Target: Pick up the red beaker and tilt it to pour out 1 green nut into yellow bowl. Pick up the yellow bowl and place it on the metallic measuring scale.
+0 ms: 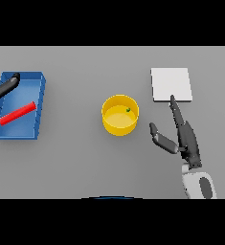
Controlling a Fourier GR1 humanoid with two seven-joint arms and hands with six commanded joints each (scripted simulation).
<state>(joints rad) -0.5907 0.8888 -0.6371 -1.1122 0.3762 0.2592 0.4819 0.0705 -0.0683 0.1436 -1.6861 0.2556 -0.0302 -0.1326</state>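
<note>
Grey desk [75, 162] underneath. At nine o'clock: blue tray [39, 107] holding red beaker [17, 113] on its side, left hand [4, 87] over tray's corner, fingers relaxed, holding nothing. Centre: yellow bowl [119, 115] with green nut [128, 110] inside. At three o'clock: scale [171, 84], right hand [181, 134] just below, fingers straight, empty.

No readable text, labels, brands, numbers or signs on anything.
</note>
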